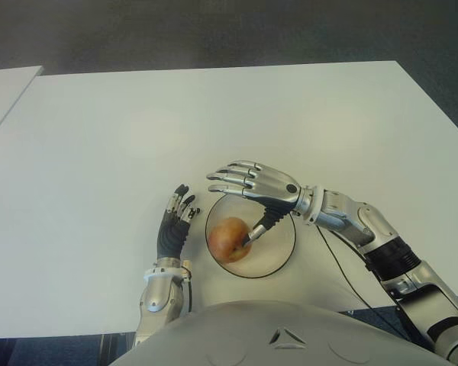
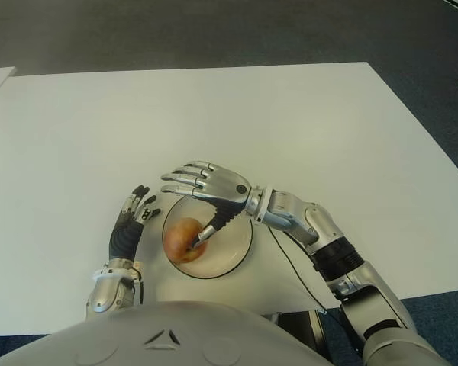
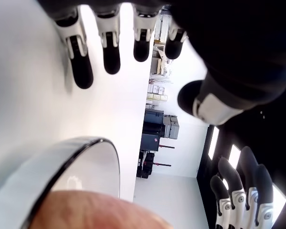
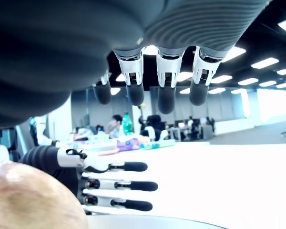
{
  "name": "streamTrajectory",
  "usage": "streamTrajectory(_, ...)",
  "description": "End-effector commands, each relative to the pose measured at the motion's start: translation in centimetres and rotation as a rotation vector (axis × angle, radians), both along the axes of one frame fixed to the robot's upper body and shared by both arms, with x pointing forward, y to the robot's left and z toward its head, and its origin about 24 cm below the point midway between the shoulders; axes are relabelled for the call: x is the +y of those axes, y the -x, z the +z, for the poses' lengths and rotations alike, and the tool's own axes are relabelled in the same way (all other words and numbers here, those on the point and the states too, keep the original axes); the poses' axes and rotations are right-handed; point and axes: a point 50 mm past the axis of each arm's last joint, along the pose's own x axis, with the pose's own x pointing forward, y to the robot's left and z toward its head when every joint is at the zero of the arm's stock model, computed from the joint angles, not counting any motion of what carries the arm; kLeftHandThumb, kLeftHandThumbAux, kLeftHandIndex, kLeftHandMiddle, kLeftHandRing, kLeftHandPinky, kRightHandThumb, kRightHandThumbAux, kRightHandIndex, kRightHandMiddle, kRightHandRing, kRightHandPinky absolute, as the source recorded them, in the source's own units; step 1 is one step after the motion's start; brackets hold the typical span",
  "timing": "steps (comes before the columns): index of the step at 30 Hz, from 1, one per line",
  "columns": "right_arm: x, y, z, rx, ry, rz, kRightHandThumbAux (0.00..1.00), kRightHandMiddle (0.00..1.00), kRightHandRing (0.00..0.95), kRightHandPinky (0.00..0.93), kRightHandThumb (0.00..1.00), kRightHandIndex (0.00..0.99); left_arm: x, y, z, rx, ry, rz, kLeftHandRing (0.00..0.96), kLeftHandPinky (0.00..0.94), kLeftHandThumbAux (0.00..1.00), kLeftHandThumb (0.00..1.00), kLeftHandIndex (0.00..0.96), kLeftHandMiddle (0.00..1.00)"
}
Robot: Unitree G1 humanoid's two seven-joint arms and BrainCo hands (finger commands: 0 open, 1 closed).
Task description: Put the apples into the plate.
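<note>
Apple [image 1: 229, 238]: lies in the plate [image 1: 278, 255], toward its 9 o'clock rim.
Right hand [image 1: 252, 181]: above the plate's 12 o'clock edge, fingers extended, grasping nothing; thumb tip reaches down beside the apple.
Left hand [image 1: 173, 225]: at the plate's 9 o'clock, fingers straight, holding nothing.
Risk: a low withdrawal could drag the thumb against the apple and roll it over the rim.

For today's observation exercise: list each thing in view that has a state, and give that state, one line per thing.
apple: lying inside the plate, on its left part.
plate: on the table, holding one apple.
right hand: open, over the plate, holding nothing.
left hand: open, beside the plate on its left.
</note>
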Motion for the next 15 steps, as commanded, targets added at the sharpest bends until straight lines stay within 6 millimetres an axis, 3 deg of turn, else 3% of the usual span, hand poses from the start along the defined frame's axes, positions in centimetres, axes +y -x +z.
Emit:
streamTrajectory(1, -0.3, -0.2, -0.1, 0.029, -0.008, -0.033, 0.267, 0.0, 0.0, 0.0, 0.052, 0.0, -0.2, 0.4, -0.9, 0.07, 0.015, -0.007, 0.149, 0.222, 0.579, 0.195, 0.044, 0.096)
streamTrajectory(6, -2.5, -3.5, 2.0, 0.146, -0.092, -0.176, 0.269, 0.0, 0.0, 0.0, 0.111, 0.0, -0.2, 0.4, -1.1, 0.083, 0.014, 0.003, 0.146, 0.203, 0.593, 0.193, 0.05, 0.105)
streamTrajectory(11, -4.2, -5.3, 2.0, 0.321, -0.215, -0.329, 0.26, 0.0, 0.0, 0.0, 0.155, 0.0, -0.2, 0.4, -1.1, 0.085, 0.01, 0.007, 0.141, 0.195, 0.594, 0.185, 0.042, 0.103)
streamTrajectory(15, -6.1, -6.7, 0.9, 0.45, -0.426, -0.516, 0.246, 0.0, 0.0, 0.0, 0.173, 0.0, -0.3, 0.6, -1.2, 0.095, 0.011, 0.007, 0.123, 0.166, 0.586, 0.182, 0.032, 0.088)
